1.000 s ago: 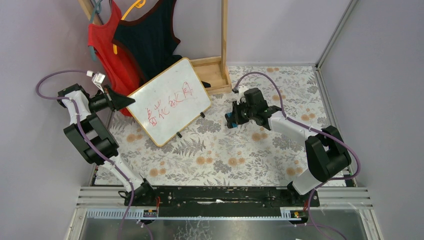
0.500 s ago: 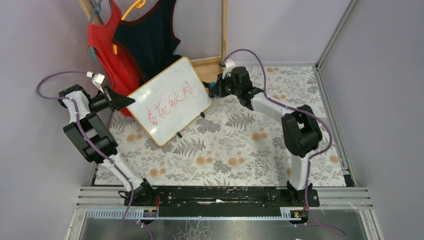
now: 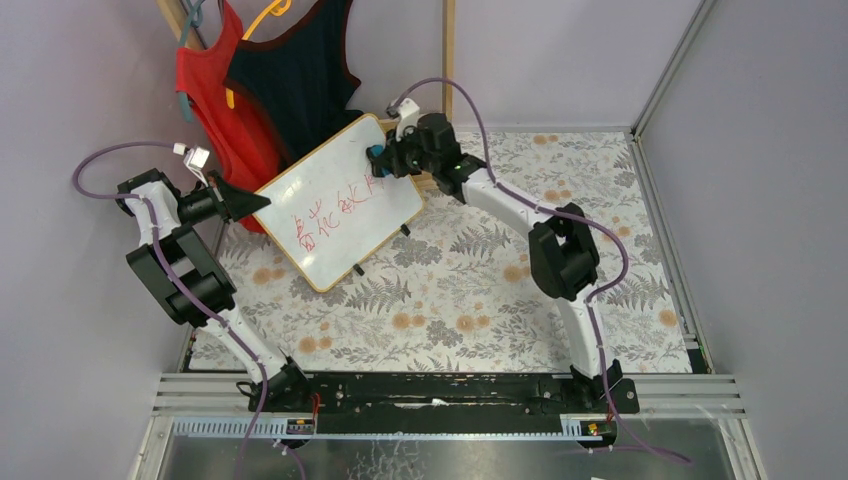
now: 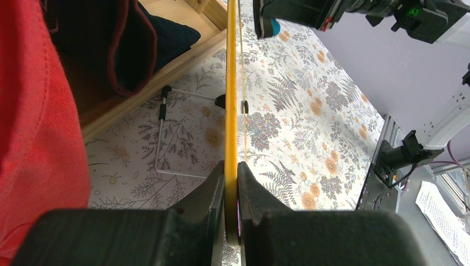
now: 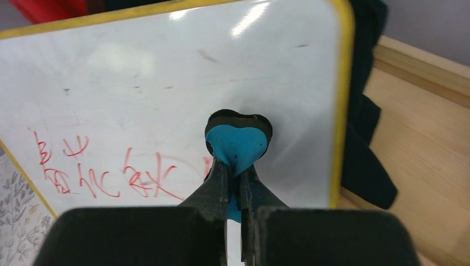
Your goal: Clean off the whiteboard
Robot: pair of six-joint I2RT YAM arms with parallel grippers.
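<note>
The jaws of the right gripper (image 5: pixel 235 183) are clenched on a blue heart-shaped eraser (image 5: pixel 238 141), which is held before the face of the whiteboard (image 5: pixel 138 83) near its right edge, beside red writing (image 3: pixel 335 212). The jaws of the left gripper (image 4: pixel 231 183) are clamped on the yellow frame (image 4: pixel 231 83). The whiteboard is propped tilted near the far left corner of the floral surface (image 3: pixel 480 300).

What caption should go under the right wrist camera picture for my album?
Right gripper holds a blue heart-shaped eraser up to the whiteboard, beside red writing.
</note>
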